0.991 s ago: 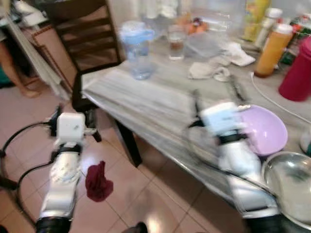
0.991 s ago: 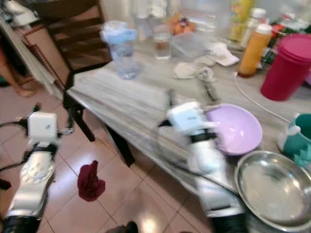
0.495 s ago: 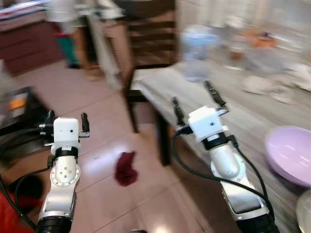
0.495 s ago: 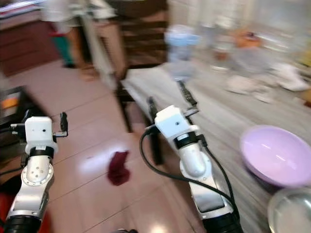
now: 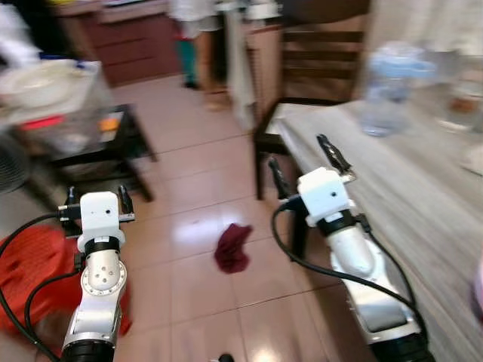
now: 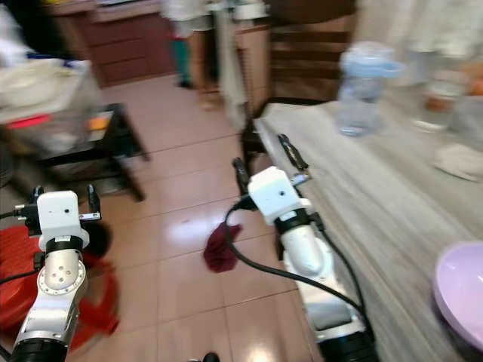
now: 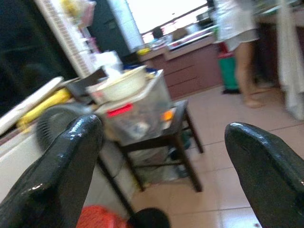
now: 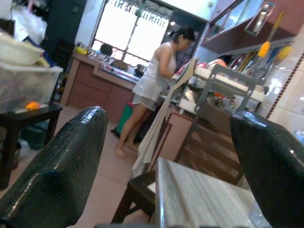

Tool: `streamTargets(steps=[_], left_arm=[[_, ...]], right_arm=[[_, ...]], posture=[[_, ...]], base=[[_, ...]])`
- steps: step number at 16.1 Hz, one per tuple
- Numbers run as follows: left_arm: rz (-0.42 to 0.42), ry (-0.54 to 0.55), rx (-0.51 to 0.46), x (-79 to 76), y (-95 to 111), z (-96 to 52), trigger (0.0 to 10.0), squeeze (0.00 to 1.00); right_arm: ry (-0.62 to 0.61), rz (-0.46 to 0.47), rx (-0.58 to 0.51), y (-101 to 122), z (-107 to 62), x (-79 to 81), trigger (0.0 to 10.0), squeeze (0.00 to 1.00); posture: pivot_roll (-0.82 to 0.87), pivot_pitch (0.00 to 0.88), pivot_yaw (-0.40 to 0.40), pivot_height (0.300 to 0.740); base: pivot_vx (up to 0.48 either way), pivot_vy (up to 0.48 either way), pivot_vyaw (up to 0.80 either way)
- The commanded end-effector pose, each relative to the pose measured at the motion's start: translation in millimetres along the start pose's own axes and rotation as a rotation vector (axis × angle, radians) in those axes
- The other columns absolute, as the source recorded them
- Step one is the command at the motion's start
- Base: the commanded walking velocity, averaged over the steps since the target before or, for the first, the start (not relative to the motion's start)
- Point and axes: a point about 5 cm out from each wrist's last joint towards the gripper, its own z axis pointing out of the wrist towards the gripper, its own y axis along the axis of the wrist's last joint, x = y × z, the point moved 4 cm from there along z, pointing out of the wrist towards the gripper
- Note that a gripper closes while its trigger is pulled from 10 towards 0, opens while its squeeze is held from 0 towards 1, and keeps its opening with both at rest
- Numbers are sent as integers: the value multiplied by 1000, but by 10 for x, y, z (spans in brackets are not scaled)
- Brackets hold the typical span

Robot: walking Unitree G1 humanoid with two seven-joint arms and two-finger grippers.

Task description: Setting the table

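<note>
The worktop (image 5: 423, 188) runs along the right, its corner just beside the right hand (image 5: 303, 160), which could clip that edge; both it and the left hand (image 5: 96, 200) are wide open and empty. A purple bowl (image 6: 462, 290), cut off, sits near right. The blurred water jug (image 6: 361, 87) is hard to read. A red rag (image 5: 232, 246) on the floor might snag feet.
</note>
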Motion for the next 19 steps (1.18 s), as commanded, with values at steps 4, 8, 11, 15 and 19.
streamTargets(steps=[4,8,11,15,19], left_arm=[[2,7,24,23,-68,-4,10000,0],[-11,-14,50,-42,-122,-27,10000,0],[-21,-27,94,-102,-228,-55,10000,0],[-23,-41,171,-164,-425,-101,10000,0],[-2,-108,280,-290,-698,-157,10000,0]], right_arm=[[-3,26,-1,-2,16,4,10000,0],[-46,73,64,-157,-21,-54,10000,0],[-99,123,191,-469,-117,-104,10000,0],[-188,204,374,-928,-253,-162,10000,0],[-220,256,534,-1342,-447,-59,10000,0]], posture=[[-164,66,84,740],[-166,70,78,740],[-167,68,63,740],[-157,60,48,740],[-151,57,54,740]], base=[[0,0,800],[0,68,400],[0,321,0],[0,480,0],[0,480,0]])
